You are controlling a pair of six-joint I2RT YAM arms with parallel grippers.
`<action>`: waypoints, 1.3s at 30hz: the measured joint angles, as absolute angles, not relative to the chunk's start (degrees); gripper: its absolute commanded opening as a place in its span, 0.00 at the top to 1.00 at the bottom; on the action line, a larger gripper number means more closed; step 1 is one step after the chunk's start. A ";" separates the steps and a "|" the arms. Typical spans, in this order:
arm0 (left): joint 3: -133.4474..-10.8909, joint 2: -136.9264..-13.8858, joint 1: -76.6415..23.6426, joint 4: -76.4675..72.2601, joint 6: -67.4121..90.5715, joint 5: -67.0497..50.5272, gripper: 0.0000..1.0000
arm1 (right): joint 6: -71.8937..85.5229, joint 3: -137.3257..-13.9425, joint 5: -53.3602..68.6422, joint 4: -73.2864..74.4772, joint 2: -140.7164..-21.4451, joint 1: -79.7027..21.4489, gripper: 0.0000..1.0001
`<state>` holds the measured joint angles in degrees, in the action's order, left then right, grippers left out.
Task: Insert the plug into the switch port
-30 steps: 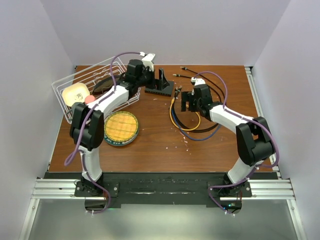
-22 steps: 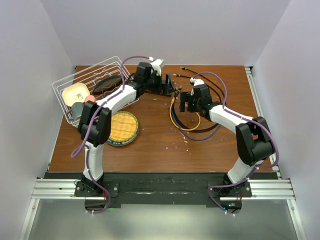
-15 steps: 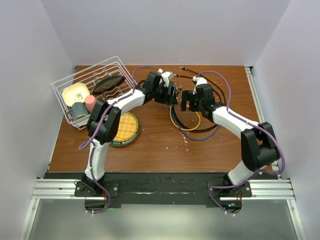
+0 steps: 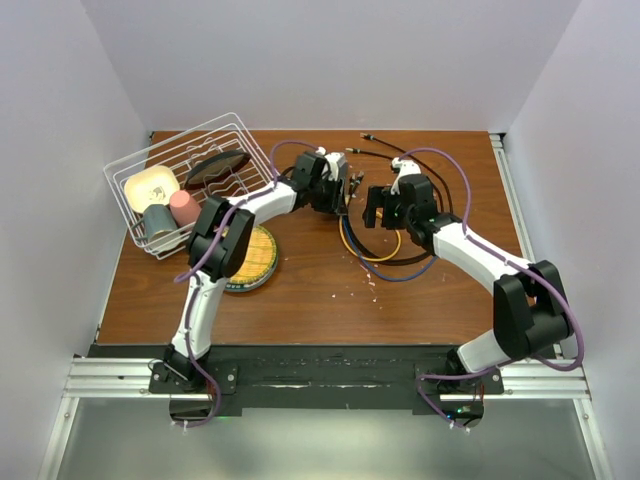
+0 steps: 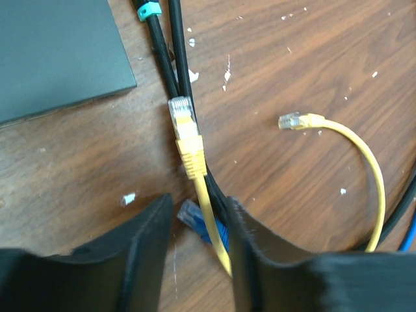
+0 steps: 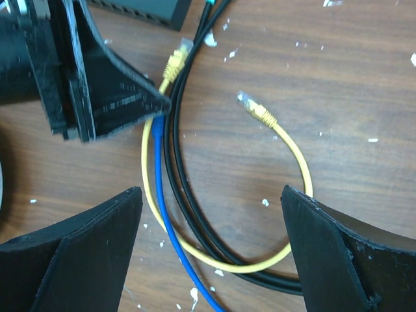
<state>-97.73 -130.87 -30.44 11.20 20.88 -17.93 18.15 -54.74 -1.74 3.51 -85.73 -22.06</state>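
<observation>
Brown bench (image 4: 320, 290): I am watching the yellow plug (image 5: 184, 127) lying just beside the black switch (image 5: 58, 52). My left gripper (image 5: 199, 205) is straddling its cable (image 5: 211, 227), not yet clamped; the right gripper (image 6: 209, 195) is hovering, released.

The left arm (image 4: 200, 305) and right arm (image 4: 468, 248) are built alike: smooth white shells on the links, chunky matte black housings at the joints. A purple cable (image 4: 430, 151) loops loosely along each. The fingers (image 5: 144, 259) are black wedges with a rough, ridged surface. The bases (image 4: 184, 376) are black.
</observation>
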 measured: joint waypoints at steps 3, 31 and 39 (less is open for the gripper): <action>-98.52 -132.20 -30.46 10.24 21.54 -17.91 0.84 | 18.22 -54.11 -1.50 3.75 -85.69 -22.06 0.08; -68.86 -103.90 -30.52 -14.66 30.06 -16.80 1.00 | 30.20 -54.39 20.03 -11.75 -87.57 -20.18 0.25; -64.69 -101.34 -30.94 -20.25 32.77 -18.94 1.00 | 37.93 -54.37 28.38 -23.57 -90.98 -20.01 0.36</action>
